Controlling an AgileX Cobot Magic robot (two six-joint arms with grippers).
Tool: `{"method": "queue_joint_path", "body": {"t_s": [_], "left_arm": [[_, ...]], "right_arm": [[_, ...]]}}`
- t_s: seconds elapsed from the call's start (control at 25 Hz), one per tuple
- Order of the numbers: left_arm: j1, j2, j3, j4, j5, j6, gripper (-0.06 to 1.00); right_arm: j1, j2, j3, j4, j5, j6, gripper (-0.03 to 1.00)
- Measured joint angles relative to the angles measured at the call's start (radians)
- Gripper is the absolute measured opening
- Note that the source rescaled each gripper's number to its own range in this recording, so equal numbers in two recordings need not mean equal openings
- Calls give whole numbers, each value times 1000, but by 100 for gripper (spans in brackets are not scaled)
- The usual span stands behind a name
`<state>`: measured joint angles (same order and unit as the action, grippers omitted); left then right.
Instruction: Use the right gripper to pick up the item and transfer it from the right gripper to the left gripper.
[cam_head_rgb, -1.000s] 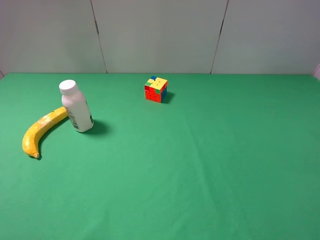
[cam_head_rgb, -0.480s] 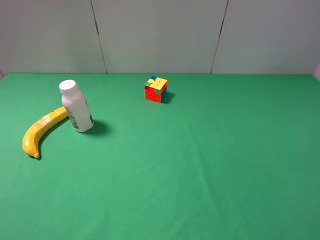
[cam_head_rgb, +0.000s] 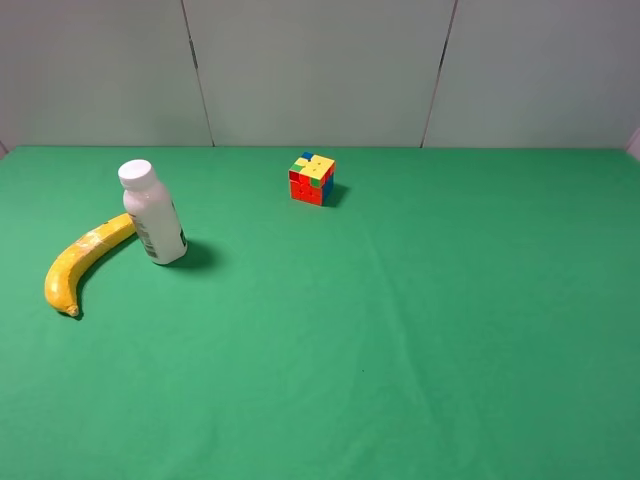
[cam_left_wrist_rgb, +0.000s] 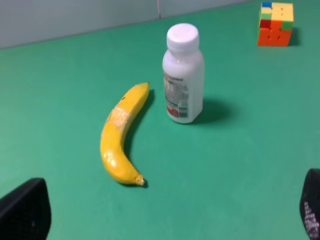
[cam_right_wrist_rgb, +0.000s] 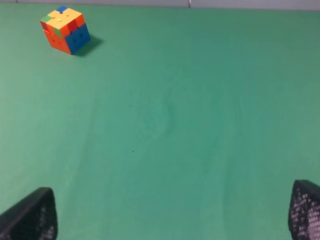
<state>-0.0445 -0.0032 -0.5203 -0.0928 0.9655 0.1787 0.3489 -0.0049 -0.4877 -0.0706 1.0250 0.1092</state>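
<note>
While the smooth, curved yellow banana (cam_head_rgb: 85, 262) lies flat on the green cloth-covered table (cam_head_rgb: 420, 330) at the high view's left, its upper end sits just beside the base of the upright white plastic bottle (cam_head_rgb: 153, 213), a rounded cylinder with a screw cap and a printed label. Only the wrist views show the grippers: the left gripper (cam_left_wrist_rgb: 167, 212) has its black finger pads spread wide and empty above the cloth near the banana's dark tip, with a taped-looking pale patch visible on the peel, and the right gripper (cam_right_wrist_rgb: 172, 212) is likewise spread wide and empty, its pads (cam_right_wrist_rgb: 305, 210) cross-hatched. A multicoloured puzzle cube (cam_head_rgb: 312, 178) stands well apart toward the table's far edge, seen in all three views, whereas banana and bottle are missing from the right wrist view.
</note>
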Motion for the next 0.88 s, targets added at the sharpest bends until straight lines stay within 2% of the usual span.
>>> {"method": "queue_joint_path", "body": {"t_s": [0.24, 0.88], "left_arm": [[0, -4, 23, -1, 91, -26, 100], [0, -4, 23, -1, 93, -36, 100]], "right_arm": [[0, 0, 0, 0, 0, 0, 99], [0, 0, 0, 0, 0, 0, 99]]}}
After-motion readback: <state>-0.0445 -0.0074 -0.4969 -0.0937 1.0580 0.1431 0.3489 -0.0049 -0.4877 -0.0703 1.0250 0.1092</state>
